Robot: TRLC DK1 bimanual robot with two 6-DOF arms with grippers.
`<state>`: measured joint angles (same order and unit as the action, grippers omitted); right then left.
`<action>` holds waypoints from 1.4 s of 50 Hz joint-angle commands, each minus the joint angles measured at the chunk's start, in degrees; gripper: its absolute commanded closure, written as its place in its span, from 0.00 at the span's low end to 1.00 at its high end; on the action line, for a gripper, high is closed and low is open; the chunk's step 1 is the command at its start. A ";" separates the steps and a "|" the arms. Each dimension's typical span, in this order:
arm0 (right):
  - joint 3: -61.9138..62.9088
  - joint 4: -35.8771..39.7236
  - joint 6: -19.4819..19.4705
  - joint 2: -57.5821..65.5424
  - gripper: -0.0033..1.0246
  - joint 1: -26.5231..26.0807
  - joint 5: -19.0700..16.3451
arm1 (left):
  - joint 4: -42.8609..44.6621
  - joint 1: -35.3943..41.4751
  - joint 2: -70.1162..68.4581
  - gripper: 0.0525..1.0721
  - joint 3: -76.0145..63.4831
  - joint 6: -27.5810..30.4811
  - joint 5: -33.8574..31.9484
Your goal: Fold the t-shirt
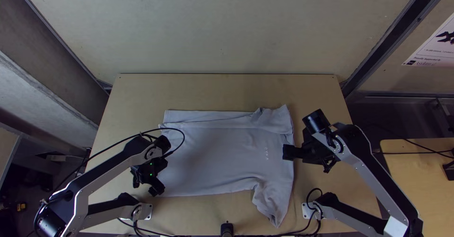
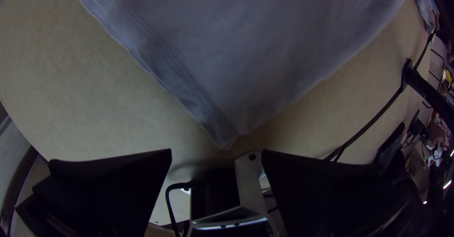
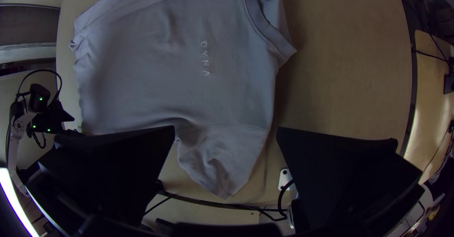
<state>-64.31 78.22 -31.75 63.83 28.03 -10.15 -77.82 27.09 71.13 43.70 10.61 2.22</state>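
On the table (image 1: pixel 222 90), find the shirt (image 1: pixel 222 156) lying crosswise, with its hem (image 2: pixel 161 66) toward the left arm (image 1: pixel 109 168) and its collar (image 3: pixel 265 27) toward the right arm (image 1: pixel 380 180). Along the far side, note a folded strip (image 1: pixel 203 117), rumpled at the collar end, probably turned in to narrow the body. Toward the table's near edge, see the near sleeve (image 1: pixel 275 204) sticking out, creased and loose, apparently due for the same treatment. By the near corner (image 2: pixel 224 140), find the left gripper (image 2: pixel 216 150) parted and gripping nothing, likely placed there to pinch the hem end. By the collar end, find the right gripper (image 3: pixel 226 127) likewise spread wide and empty, probably set there for the sleeve or shoulder. To match the far fold, judge the next move as grasping both ends and carrying the near side inward together; beware of pulling one end ahead and twisting the cloth. Near the collar, notice small pale lettering (image 3: pixel 205 59), left unread; beyond the table, off to the right, a poster (image 1: pixel 431 50) with a dark drawing and print, also unread.
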 commanded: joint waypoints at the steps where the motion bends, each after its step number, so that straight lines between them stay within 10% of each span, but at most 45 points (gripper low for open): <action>1: 2.09 -0.78 -1.12 -1.08 0.06 0.45 -0.75 | 0.57 0.95 3.13 0.11 -1.25 -1.30 0.33; 19: 4.64 -1.93 -0.68 -1.34 0.06 0.36 -1.19 | 4.61 4.99 15.53 0.30 -1.25 -4.20 0.24; 27: 5.60 -2.01 0.11 -1.34 0.06 -0.26 -1.19 | 6.45 6.31 16.23 0.98 -0.81 -4.20 -0.20; 70: 25.20 -4.83 1.86 8.85 0.07 7.65 -8.74 | -1.19 0.51 8.14 0.97 9.03 -3.58 -1.08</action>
<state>-40.77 74.00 -31.00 70.11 35.57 -17.72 -77.49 28.12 80.86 53.01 7.51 1.54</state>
